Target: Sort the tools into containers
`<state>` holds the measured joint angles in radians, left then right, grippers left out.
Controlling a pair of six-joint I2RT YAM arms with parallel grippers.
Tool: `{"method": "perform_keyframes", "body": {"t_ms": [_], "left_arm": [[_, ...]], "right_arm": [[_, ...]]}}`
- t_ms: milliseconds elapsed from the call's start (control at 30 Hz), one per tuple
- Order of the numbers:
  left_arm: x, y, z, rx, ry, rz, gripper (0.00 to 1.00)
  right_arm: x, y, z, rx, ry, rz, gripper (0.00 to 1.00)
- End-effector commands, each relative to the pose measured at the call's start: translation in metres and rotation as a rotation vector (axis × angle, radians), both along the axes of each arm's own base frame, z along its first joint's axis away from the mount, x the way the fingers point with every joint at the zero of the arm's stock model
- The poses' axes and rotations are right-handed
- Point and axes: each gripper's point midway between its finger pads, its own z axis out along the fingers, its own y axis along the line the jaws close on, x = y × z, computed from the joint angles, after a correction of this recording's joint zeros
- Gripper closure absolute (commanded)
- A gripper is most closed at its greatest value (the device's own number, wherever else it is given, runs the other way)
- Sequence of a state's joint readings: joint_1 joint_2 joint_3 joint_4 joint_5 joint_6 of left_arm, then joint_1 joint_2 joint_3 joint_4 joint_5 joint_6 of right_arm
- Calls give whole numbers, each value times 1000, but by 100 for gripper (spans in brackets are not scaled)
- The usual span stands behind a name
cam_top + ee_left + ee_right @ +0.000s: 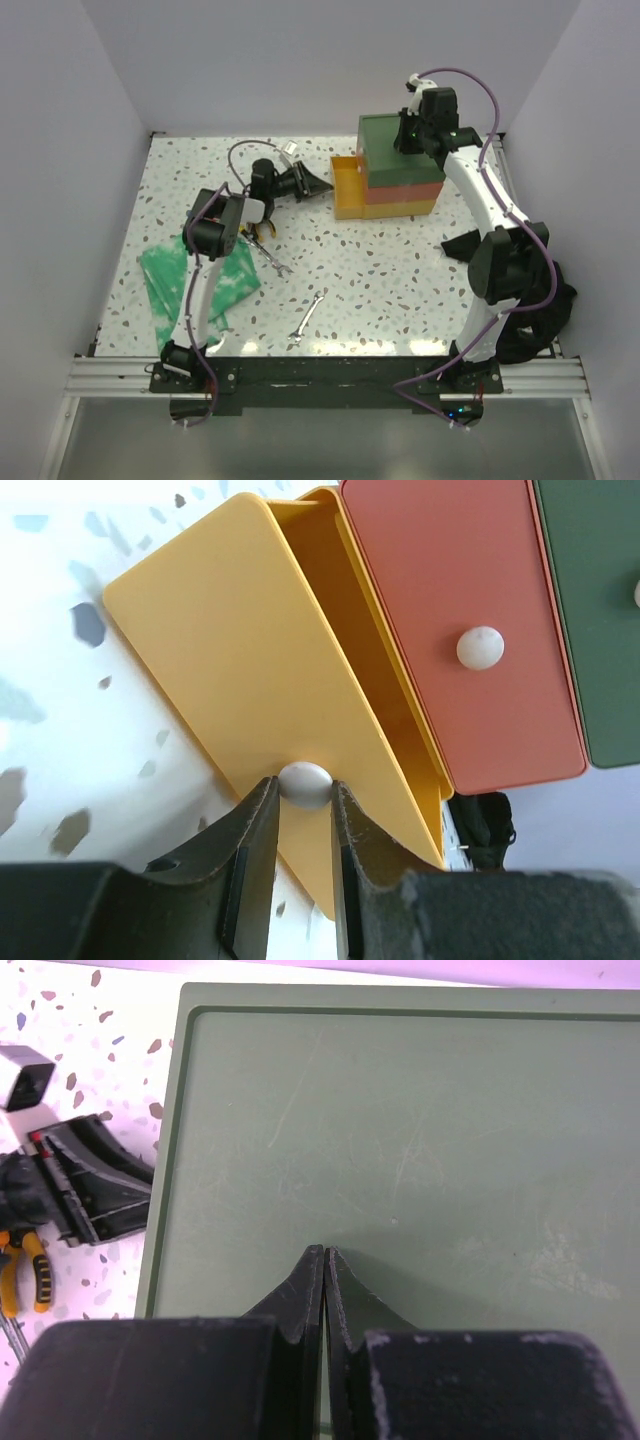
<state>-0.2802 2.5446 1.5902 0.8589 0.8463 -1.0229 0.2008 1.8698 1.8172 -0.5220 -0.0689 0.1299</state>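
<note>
White speckled tabletop (400, 270) is carrying a boxy stack of three plastic drawers (400, 195) at its far side, with both arms at it.

Left gripper (303, 795) is gripping the small white round knob (305, 780) of the yellow bottom drawer (230, 650), which is standing pulled out from the stack. Right gripper (324, 1252) is resting over the dark green top with fingers pressed fully together, holding nothing; it seems to be touching the surface. One thin silver open-ended wrench (307, 322) is lying near the front edge and a second wrench (274, 260) nearer the left arm. Pliers with orange-and-black handles (262, 232) are lying beside that arm, near the green-and-white patterned cloth (200, 280), all well apart from the drawers.
</note>
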Motion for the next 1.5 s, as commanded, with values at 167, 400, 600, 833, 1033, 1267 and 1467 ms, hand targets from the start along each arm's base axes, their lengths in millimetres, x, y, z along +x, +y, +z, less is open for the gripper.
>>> {"method": "perform_keyframes", "body": {"t_ms": [167, 400, 600, 833, 1033, 1267, 1467], "left_arm": [[-3, 50, 43, 48, -95, 41, 98], [-4, 77, 33, 123, -27, 67, 65], [-10, 101, 37, 273, -13, 104, 41], [-22, 123, 95, 374, -148, 115, 31], [-57, 161, 118, 596, -256, 59, 28], [-54, 251, 99, 841, -210, 231, 28], [-50, 267, 90, 894, -182, 262, 28]], "right_arm": [[-17, -16, -73, -48, 226, -43, 100], [-13, -14, -69, -37, 212, -38, 100], [-11, -14, -56, -30, 169, -40, 99], [-13, -13, -47, -19, 139, -32, 93], [-11, -9, -24, -12, 74, 5, 65], [-15, -4, 34, -45, -106, 41, 45], [-39, 34, 65, -99, -255, 199, 38]]}}
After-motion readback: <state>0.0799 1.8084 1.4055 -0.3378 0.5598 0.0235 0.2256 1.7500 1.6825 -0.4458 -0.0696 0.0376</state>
